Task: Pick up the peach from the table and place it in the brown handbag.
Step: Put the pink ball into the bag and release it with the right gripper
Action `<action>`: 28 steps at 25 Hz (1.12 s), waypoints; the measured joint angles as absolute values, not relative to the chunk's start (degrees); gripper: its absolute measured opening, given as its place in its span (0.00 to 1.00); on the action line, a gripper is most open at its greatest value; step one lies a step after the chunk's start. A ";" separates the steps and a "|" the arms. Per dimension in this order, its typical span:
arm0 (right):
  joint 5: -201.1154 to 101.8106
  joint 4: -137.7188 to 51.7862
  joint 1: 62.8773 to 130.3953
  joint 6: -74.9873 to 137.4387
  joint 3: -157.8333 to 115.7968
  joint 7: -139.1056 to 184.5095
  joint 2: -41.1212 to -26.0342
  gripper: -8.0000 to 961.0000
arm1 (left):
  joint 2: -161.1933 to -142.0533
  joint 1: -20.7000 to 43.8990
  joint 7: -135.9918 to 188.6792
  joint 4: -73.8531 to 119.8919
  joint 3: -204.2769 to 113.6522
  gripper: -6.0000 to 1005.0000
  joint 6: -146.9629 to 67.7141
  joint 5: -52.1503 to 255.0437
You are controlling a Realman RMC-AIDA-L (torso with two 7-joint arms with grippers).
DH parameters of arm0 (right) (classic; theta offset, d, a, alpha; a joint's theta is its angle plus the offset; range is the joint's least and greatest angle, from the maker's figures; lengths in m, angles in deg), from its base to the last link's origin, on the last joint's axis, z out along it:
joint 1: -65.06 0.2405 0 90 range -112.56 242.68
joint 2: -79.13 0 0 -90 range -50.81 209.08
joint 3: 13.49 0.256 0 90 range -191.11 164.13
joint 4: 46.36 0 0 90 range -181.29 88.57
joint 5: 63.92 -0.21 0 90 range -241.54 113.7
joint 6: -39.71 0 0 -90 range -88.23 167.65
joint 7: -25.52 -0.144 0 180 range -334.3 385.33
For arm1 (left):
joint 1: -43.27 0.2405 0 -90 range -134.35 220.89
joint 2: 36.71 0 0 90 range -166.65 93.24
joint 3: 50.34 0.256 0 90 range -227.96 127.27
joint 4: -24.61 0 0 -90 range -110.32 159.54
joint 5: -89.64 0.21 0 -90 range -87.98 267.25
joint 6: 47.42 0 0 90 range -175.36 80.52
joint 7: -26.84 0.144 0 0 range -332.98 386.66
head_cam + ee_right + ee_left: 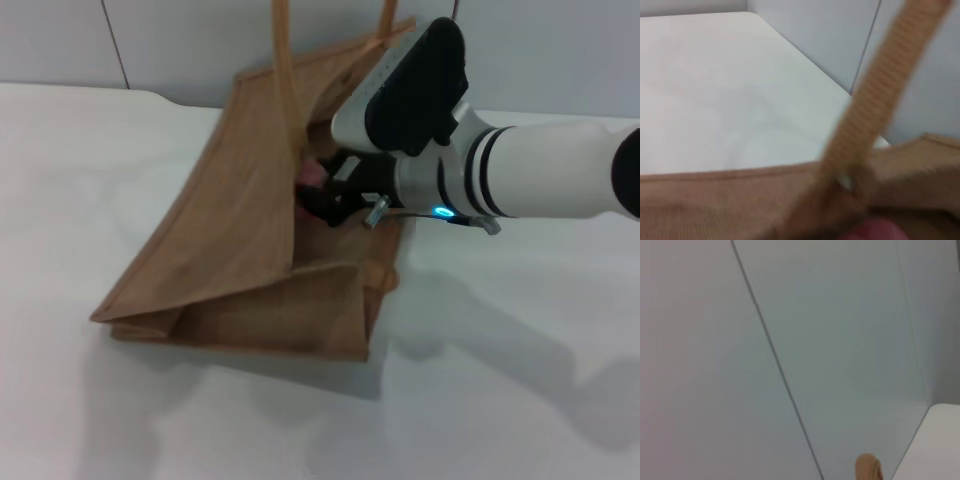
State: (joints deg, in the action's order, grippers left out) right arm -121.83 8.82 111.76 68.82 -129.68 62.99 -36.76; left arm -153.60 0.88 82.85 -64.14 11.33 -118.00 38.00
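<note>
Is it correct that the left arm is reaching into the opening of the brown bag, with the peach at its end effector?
Not quite: it is the right arm, not the left. The head view shows the right end effector reaching into the opening of the brown bag, with the pink peach at its tip. The left arm does not appear in that view.

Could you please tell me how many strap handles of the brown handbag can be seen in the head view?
2. One strap handle rises from the near side of the brown handbag; the other strap handle rises at its far side, beside the right hand. Both run out of view.
</note>
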 joint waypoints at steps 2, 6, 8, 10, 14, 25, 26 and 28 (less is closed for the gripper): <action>-121.86 8.82 112.15 68.64 -130.21 63.28 -36.80 0.39 | -153.60 0.86 82.85 -64.14 11.56 0.13 -117.99 37.63; -122.57 8.65 112.70 68.62 -130.79 63.26 -36.82 0.39 | -153.60 0.86 82.83 -63.94 11.58 0.13 -117.92 37.58; -124.86 7.46 113.30 68.62 -130.80 63.44 -36.81 0.39 | -153.60 0.89 82.83 -63.89 11.60 0.13 -117.75 37.58; -127.10 6.17 114.04 68.62 -130.81 64.02 -36.80 0.40 | -153.60 1.01 82.82 -63.74 11.61 0.13 -117.49 37.66; -128.27 5.28 114.43 68.62 -130.82 64.84 -36.79 0.40 | -153.59 1.23 82.82 -63.44 11.62 0.13 -117.34 37.97; -128.43 4.39 114.52 67.88 -130.46 64.98 -36.79 0.75 | -153.60 1.51 82.83 -62.86 11.44 0.13 -117.04 38.15; -128.45 4.37 114.49 67.88 -130.43 64.91 -36.79 0.78 | -153.57 1.52 82.83 -62.71 11.36 0.13 -116.91 38.20; -128.46 4.35 114.39 67.86 -130.33 64.80 -36.79 0.82 | -153.51 1.63 82.84 -62.40 11.25 0.13 -116.70 38.29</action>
